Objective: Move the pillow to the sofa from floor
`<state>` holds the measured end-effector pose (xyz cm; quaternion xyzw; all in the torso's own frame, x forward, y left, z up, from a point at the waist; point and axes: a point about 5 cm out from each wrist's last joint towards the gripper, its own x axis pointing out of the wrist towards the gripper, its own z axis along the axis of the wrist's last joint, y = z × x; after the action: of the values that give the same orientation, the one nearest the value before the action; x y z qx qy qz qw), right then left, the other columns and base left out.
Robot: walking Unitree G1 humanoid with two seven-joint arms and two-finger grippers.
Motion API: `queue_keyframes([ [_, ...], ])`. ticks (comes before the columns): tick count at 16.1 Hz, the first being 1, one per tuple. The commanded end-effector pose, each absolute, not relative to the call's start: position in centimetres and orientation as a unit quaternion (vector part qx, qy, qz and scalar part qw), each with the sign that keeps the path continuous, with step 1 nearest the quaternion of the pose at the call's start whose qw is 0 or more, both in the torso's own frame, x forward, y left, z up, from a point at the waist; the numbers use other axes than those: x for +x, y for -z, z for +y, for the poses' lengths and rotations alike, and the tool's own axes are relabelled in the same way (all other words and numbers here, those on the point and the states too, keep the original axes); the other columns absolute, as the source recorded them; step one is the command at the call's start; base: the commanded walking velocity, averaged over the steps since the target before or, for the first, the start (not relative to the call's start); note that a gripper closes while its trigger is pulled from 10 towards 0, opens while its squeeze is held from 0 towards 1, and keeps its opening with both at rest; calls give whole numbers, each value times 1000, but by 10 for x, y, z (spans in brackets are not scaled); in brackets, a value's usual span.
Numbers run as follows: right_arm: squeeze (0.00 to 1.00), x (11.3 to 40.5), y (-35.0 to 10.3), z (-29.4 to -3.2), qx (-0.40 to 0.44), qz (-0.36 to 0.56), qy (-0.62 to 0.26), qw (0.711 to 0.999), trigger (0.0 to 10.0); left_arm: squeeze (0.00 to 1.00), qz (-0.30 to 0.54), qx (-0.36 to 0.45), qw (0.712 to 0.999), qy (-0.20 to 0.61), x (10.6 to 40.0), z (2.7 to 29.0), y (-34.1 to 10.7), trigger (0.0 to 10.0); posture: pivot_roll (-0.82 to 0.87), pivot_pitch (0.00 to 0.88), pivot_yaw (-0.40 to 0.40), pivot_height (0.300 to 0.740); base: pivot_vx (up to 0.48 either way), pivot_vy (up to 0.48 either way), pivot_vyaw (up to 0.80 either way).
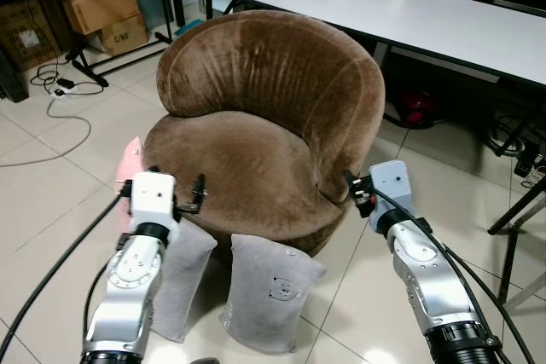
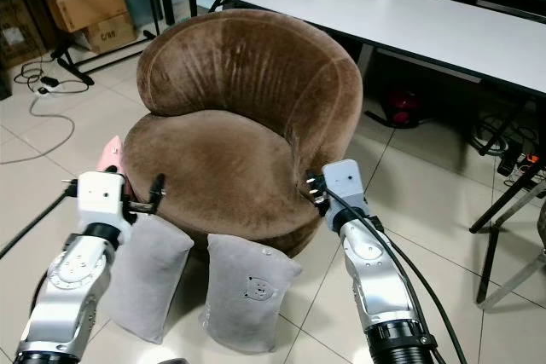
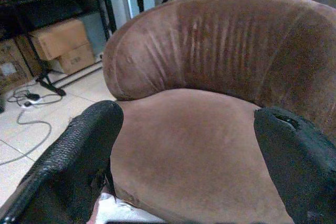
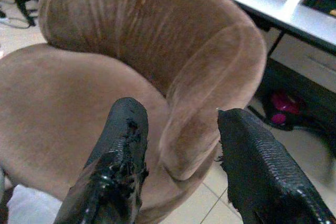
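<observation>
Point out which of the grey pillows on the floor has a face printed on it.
The grey fabric pillow leaning against the brown velvet chair's front, toward the robot's right. The other grey pillow, beside the left tool, looks plain.

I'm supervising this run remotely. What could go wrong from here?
Both open grippers, left and right, hover at the sofa edge, the left one above the grey pillows leaning against its base. Reaching down may snag the sofa front. Grabbing one pillow may topple its neighbour.
</observation>
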<state>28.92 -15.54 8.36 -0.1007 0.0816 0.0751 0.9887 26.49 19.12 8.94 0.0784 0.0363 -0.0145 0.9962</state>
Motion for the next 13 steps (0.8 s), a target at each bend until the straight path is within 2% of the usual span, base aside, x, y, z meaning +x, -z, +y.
queue_keyframes([
  [1, 0, 289, -84, -163, -94, 80, -59, 991, 10000, 0, 39, 82, 996, 17, 263, 193, -88, 10000, 37, 0, -27, 740, 0, 0, 0],
  [4, 0, 289, -85, -163, -70, 80, -60, 993, 10000, 0, 29, 77, 996, 18, 262, 193, -89, 10000, 33, 0, -23, 720, 0, 0, 0],
  [11, 0, 289, -87, -162, -75, 75, -57, 993, 10000, 0, 24, 77, 996, 21, 261, 191, -90, 10000, 37, 0, -24, 660, 0, 0, 0],
  [12, 0, 289, -86, -162, -79, 75, -57, 992, 10000, 0, 24, 78, 996, 23, 261, 190, -89, 10000, 37, 0, -24, 640, 0, 0, 0],
  [13, 0, 289, -86, -162, -79, 75, -57, 992, 10000, 0, 24, 77, 996, 23, 261, 190, -89, 10000, 37, 0, -24, 640, 0, 0, 0],
])
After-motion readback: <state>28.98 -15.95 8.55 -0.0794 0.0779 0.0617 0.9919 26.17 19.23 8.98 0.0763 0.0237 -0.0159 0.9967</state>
